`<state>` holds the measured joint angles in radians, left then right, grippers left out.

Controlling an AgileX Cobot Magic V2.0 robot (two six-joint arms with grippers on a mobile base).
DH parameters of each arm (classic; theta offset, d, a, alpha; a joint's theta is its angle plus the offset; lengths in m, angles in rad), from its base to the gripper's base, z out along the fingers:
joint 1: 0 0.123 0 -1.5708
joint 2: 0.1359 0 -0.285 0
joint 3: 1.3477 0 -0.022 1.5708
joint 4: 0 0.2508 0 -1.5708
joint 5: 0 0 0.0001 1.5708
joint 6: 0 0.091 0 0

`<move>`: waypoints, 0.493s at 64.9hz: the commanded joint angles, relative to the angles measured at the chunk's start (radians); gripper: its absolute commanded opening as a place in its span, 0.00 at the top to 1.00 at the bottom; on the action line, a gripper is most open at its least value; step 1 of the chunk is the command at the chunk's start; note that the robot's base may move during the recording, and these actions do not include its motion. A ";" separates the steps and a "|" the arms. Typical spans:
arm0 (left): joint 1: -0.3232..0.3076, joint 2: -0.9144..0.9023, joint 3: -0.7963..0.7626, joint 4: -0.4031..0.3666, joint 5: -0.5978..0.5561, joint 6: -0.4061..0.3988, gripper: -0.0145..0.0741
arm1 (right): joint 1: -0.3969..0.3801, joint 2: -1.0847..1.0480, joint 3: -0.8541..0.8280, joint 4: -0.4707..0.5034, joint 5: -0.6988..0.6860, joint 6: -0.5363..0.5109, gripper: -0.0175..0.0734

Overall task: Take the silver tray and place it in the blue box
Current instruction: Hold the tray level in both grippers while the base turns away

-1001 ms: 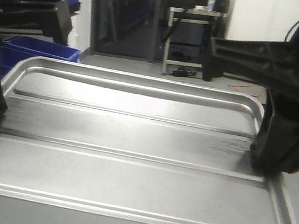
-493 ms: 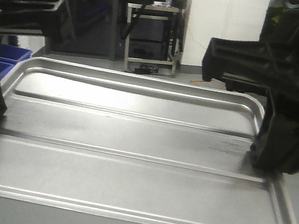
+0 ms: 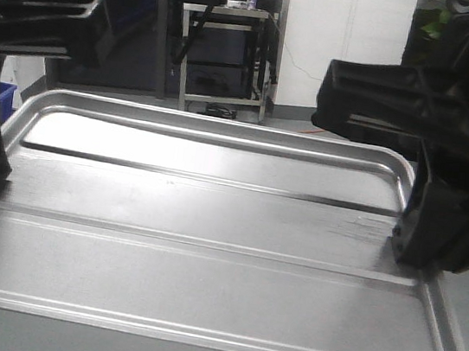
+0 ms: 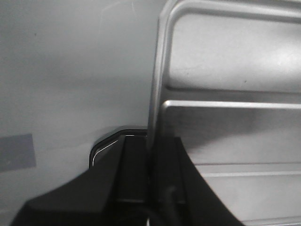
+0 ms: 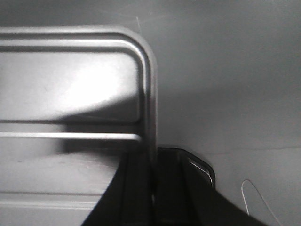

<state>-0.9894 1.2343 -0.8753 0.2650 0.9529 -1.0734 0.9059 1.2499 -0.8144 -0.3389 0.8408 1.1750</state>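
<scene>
While the left claw (image 4: 150,157) and right claw (image 5: 153,176) pinch its end rims, the silver tray (image 3: 210,224) spans between them.
Each claw grips narrow on a rim; a metal rack (image 3: 231,11) stands far behind.

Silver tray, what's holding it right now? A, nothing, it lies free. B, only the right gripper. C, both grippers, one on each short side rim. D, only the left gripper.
C: the left gripper pinches the left side rim of the silver tray and the right gripper pinches its right rim, as each wrist view shows.
</scene>
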 commanded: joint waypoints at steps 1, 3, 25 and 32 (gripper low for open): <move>-0.006 -0.025 -0.023 0.034 0.007 -0.009 0.95 | -0.004 -0.028 -0.020 -0.046 0.014 -0.004 0.75; -0.006 -0.025 -0.023 0.034 0.007 -0.009 0.95 | -0.004 -0.028 -0.020 -0.046 0.014 -0.004 0.75; -0.006 -0.025 -0.023 0.033 0.007 -0.009 0.95 | -0.004 -0.028 -0.020 -0.046 0.017 -0.004 0.75; -0.006 -0.025 -0.023 0.033 0.007 -0.009 0.95 | -0.004 -0.028 -0.020 -0.046 0.023 -0.004 0.75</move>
<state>-0.9894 1.2343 -0.8753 0.2650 0.9511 -1.0716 0.9059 1.2499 -0.8144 -0.3389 0.8408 1.1731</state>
